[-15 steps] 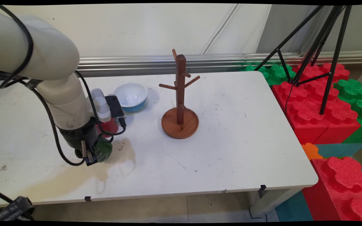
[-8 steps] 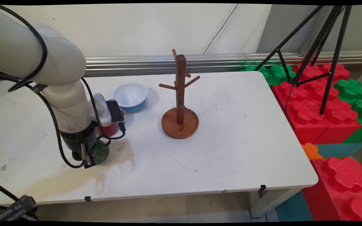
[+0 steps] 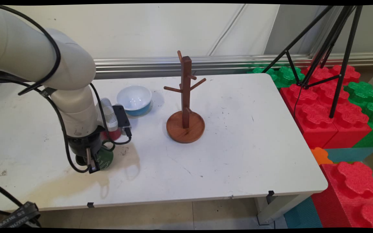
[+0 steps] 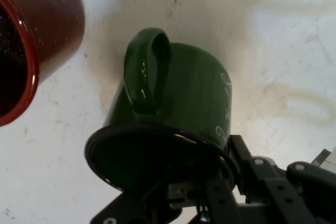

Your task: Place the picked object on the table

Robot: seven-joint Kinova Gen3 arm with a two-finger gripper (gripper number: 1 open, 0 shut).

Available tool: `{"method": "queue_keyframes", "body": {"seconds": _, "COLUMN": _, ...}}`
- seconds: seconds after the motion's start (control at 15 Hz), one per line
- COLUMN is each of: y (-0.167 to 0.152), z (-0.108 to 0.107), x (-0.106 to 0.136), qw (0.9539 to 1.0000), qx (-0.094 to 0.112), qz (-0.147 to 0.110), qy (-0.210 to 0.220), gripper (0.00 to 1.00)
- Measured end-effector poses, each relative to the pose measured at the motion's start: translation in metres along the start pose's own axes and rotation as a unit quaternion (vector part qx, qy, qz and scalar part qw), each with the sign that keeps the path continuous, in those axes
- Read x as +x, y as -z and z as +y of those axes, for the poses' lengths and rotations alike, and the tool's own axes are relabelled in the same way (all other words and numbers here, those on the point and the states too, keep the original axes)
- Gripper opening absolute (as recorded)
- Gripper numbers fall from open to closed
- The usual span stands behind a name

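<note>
My gripper [image 3: 93, 164] is shut on the rim of a dark green mug [image 3: 105, 158] at the table's left front. In the hand view the green mug [image 4: 178, 108] lies tilted with its handle facing the camera. My gripper [image 4: 210, 178] has one finger inside the rim and one outside. The mug is low over the white table [image 3: 225, 161]; I cannot tell whether it touches. A red mug [image 3: 113, 133] stands just behind, partly hidden by my wrist. The same red mug [image 4: 37, 40] shows at the hand view's upper left.
A white bowl with a blue outside [image 3: 134, 99] stands behind the red mug. A wooden mug tree [image 3: 185, 110] rises at the table's middle. Red and green foam blocks [image 3: 335, 123] and a black tripod [image 3: 330, 58] stand off the right edge.
The arm has shifted slightly to the right with the green mug still in the gripper. The other things stay put.
</note>
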Motion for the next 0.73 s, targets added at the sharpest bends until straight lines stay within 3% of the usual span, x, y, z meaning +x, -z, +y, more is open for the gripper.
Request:
{"method": "queue_keyframes", "body": {"seconds": 0.13, "y": -0.0004, "z": -0.0001, "x": 0.0016, "qw": 1.0, "qx": -0.001, "qz": 0.0, "qy": 0.0, "gripper": 0.0}}
{"method": "queue_keyframes", "body": {"seconds": 0.2, "y": -0.0006, "z": -0.0001, "x": 0.0026, "qw": 1.0, "qx": -0.001, "qz": 0.0, "qy": 0.0, "gripper": 1.0}}
{"method": "queue_keyframes", "body": {"seconds": 0.73, "y": -0.0024, "z": 0.0004, "x": 0.0078, "qw": 0.9998, "qx": -0.004, "qz": 0.009, "qy": 0.018, "gripper": 1.0}}
